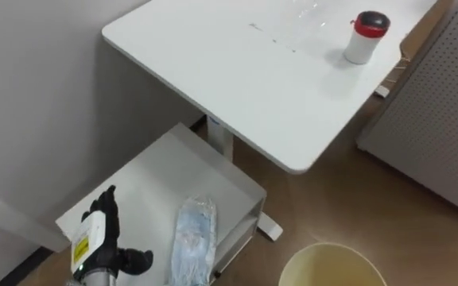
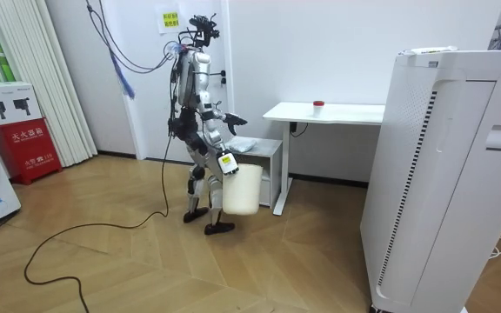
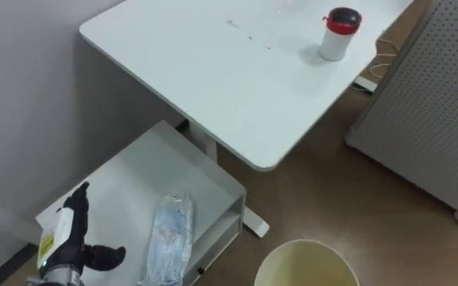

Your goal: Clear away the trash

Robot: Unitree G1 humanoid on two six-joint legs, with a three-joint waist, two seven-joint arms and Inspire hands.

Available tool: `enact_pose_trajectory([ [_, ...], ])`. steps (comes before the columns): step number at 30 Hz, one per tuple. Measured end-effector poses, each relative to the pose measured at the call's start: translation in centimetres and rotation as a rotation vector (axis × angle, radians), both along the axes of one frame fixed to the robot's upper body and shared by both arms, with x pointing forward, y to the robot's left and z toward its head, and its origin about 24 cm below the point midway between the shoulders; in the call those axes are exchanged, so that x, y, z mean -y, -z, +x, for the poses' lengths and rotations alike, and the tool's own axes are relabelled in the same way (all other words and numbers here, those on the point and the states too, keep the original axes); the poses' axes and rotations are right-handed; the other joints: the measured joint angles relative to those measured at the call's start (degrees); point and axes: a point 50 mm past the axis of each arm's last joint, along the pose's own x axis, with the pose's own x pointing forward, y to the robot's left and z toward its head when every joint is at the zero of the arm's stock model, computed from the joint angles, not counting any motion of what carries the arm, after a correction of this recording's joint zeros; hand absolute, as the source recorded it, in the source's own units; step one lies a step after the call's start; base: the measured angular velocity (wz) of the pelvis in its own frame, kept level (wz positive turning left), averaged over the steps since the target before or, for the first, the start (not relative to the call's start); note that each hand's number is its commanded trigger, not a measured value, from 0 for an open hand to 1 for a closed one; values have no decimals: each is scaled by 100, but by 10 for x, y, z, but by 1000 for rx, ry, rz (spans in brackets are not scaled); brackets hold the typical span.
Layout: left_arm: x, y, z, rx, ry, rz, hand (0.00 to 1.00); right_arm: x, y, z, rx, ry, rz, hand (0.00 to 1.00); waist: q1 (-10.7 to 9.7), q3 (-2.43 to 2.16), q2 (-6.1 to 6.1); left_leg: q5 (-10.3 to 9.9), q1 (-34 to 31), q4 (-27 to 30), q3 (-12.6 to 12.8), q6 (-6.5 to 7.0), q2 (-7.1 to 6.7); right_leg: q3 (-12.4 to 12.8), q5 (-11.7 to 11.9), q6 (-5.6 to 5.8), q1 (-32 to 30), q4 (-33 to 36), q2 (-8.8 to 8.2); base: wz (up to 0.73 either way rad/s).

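Observation:
A crumpled clear plastic bag [image 1: 195, 238] [image 3: 168, 238] lies on top of a low white cabinet [image 1: 157, 179] beside the desk leg. My left hand [image 1: 102, 230] [image 3: 66, 238] hovers over the cabinet top just left of the bag, open, with fingers straight and thumb spread, and it is not touching the bag. A round cream bin [image 1: 332, 266] [image 3: 304, 264] shows at the bottom edge. In the room view I stand facing the cabinet, and my right hand [image 2: 226, 163] holds that bin [image 2: 240, 189] by its rim, off the floor.
A white desk [image 1: 237, 71] stands above and behind the cabinet, with a white canister with a red lid [image 1: 366, 36] near its far corner. A grey perforated panel [image 1: 436, 119] stands to the right. A tall white appliance [image 2: 442, 174] is at the room view's right.

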Motion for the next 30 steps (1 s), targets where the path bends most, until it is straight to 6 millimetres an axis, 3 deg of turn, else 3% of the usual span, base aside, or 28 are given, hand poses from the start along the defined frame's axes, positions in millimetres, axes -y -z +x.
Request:
enact_pose_trajectory([
  [6, 4, -4, 3, 41, 26, 39, 0, 10, -1, -8, -21, 47, -46, 100, -322, 46, -13, -86, -428, 439, 106, -1, 64, 220, -51, -83, -521, 396, 10, -12],
  [13, 13, -16, 21, 94, 68, 67, 0, 6, 8, -27, -181, -113, -114, 100, -587, 66, -42, -289, -887, 1004, 216, -32, 276, 295, -143, -190, -1029, 836, 63, -12],
  [19, 14, -18, 26, 107, 81, 97, 0, -16, 18, -33, -278, -300, -103, 100, -624, 68, -40, -367, -1201, 1314, 229, -98, 437, 323, -201, -305, -1359, 1080, 144, -6],
  [25, 9, -9, 21, 46, 87, 138, 0, -23, 19, -28, -273, -332, -74, 100, -691, 89, -74, -384, -1467, 1465, 207, -125, 431, 337, -249, -363, -1658, 1305, 101, 3],
  [30, 0, -1, 15, -14, 62, 167, 0, -29, 21, -29, -278, -341, -54, 100, -718, 99, -100, -473, -1667, 1687, 219, -152, 538, 361, -248, -394, -1838, 1402, 183, -8],
])
